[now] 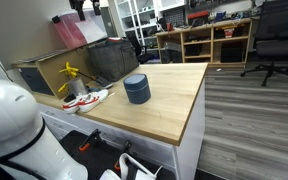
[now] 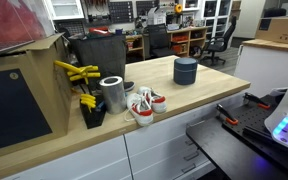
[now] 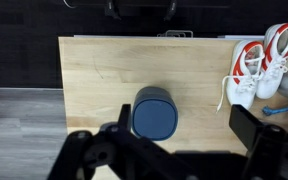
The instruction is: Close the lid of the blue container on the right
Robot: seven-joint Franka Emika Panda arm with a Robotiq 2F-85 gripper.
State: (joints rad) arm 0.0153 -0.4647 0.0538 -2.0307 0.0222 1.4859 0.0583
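The blue container stands upright on the wooden table, in both exterior views and in the wrist view. The lid lies flat on top of it, also visible in both exterior views. My gripper shows in the wrist view and at the top edge of one exterior view. It is open and empty, high above the table. The container sits just inside its left finger; the right finger is well to the right.
White and red sneakers lie beside the container. A metal can, yellow tools, a big dark grey bin and a cardboard box stand along the table's far side. The table's edge is near.
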